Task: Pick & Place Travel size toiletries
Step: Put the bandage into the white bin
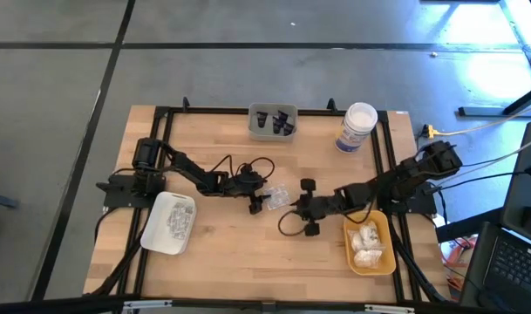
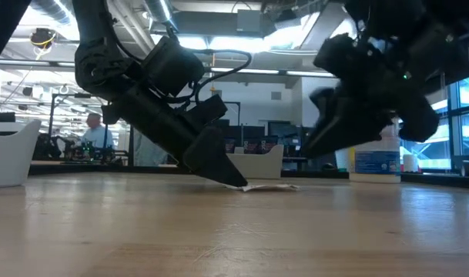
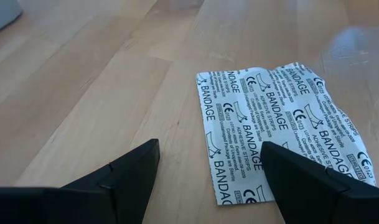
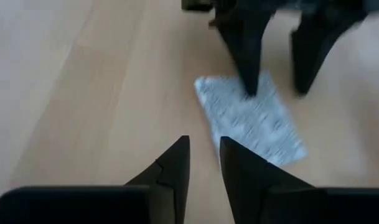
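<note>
A flat white packet printed "BANDAGE" (image 3: 282, 118) lies on the wood at the table's middle (image 1: 280, 195), also seen as a thin sheet in the low view (image 2: 265, 186). My left gripper (image 3: 208, 146) is open and tipped down at it, one finger over the packet and one over bare wood (image 1: 258, 204). My right gripper (image 4: 205, 140) hovers just right of the packet (image 1: 298, 208), its fingers a narrow gap apart and holding nothing; the packet (image 4: 251, 118) lies ahead of it. My left gripper has one fingertip (image 4: 248, 87) down on the packet near its edge (image 3: 264, 158), while the other fingertip (image 3: 149, 152) stands over bare wood beside it. The fingers slant down from above and the table's left. The packet lies flat on the table.
A white tray (image 1: 169, 222) with silvery packets sits near the left arm. A yellow tray (image 1: 370, 244) with white bundles is by the right arm. A grey tray (image 1: 272, 122) with dark tubes and a white jar (image 1: 357, 126) stand at the far edge. A person (image 2: 92, 135) shows in the room behind.
</note>
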### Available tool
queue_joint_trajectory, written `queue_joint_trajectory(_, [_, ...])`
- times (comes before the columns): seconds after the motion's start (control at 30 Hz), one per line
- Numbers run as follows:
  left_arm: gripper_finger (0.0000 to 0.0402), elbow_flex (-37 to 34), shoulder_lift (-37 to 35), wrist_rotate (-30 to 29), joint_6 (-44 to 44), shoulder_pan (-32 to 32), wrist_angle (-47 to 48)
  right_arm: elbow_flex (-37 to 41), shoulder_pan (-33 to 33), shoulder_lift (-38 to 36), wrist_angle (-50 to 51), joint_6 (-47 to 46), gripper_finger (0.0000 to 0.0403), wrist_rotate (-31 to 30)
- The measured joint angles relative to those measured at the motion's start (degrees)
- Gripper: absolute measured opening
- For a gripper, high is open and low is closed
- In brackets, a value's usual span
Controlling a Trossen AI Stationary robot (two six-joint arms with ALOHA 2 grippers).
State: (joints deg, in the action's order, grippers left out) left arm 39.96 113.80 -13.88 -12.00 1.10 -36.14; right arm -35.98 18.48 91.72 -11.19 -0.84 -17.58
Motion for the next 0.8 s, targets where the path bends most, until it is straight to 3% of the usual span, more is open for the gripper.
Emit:
queue_joint_trajectory(0.17, [0.0281, -0.04, 0.0, 0.07, -0.46, 0.02, -0.12, -5.71, 2.25, 3.8, 7.18, 8.53, 0.0113, -8.62])
queue_joint_trajectory(0.3, [0.0281, -0.04, 0.0, 0.12, -0.68, 0.02, -0.17, -9.04, 2.8, 8.44, 11.34, 10.3, 0.0148, -14.35])
queue_joint_trajectory(0.5, [0.0281, -0.04, 0.0, 0.12, -0.71, 0.02, -0.2, -12.72, 2.96, 13.85, 12.53, 10.45, 0.0192, -12.45])
queue_joint_trajectory(0.8, [0.0281, -0.06, 0.0, 0.34, -0.76, 0.02, -0.17, -15.15, 3.17, 17.69, 13.65, 11.15, 0.0201, -22.24])
